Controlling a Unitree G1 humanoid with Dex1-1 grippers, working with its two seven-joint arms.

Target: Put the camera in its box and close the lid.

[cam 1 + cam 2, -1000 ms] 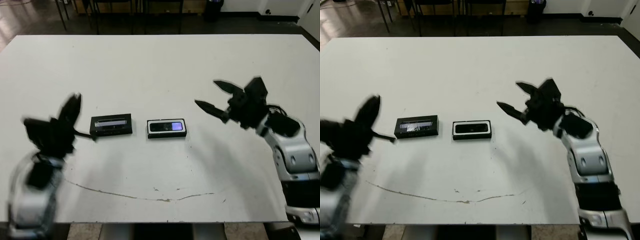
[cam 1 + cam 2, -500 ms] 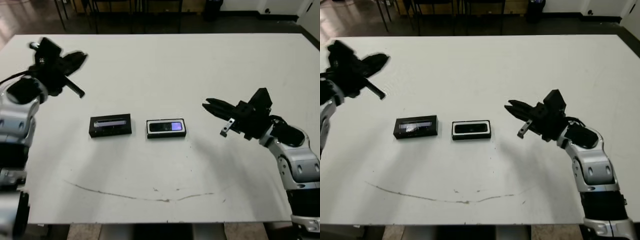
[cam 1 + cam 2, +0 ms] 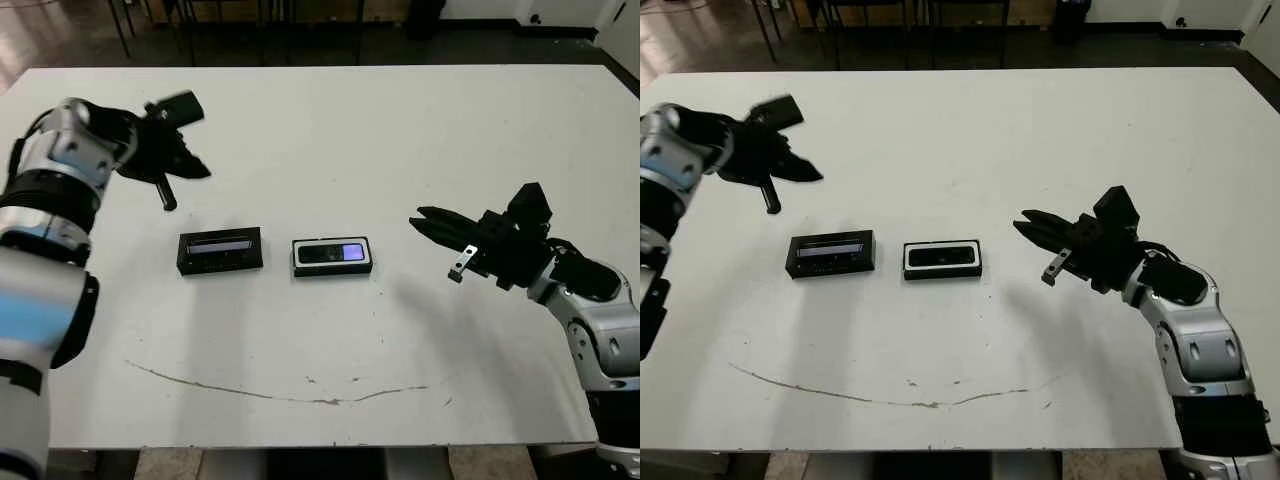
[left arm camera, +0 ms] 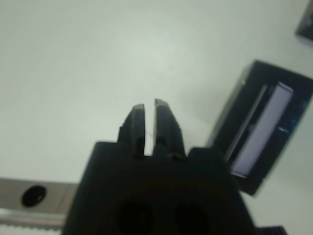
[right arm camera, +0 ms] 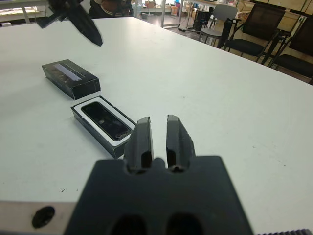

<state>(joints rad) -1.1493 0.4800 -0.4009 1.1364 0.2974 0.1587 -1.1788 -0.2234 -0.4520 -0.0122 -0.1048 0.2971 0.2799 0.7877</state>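
Observation:
The camera (image 3: 330, 253), dark with a purple patch at its right end, lies inside the box (image 3: 333, 272), a black tray with white lining, at the table's middle. The lid (image 3: 221, 250), black with a pale stripe, lies flat just left of the box, a small gap between them. My left gripper (image 3: 202, 171) hovers beyond and left of the lid, fingers shut on nothing; its wrist view shows the lid (image 4: 264, 128) beside the fingertips. My right gripper (image 3: 421, 217) hangs right of the box, shut and empty, pointing at it; its wrist view shows the box (image 5: 97, 128) and lid (image 5: 71, 78).
A thin dark scratch line (image 3: 280, 392) runs across the white table near its front edge. Chairs and a dark floor lie beyond the far edge (image 3: 300, 66). Bare table surface surrounds the box and lid on all sides.
My left arm swung up from the near left edge to the far left, then in toward the lid. The right gripper closed its spread fingers and dropped lower. Box, camera and lid stayed put.

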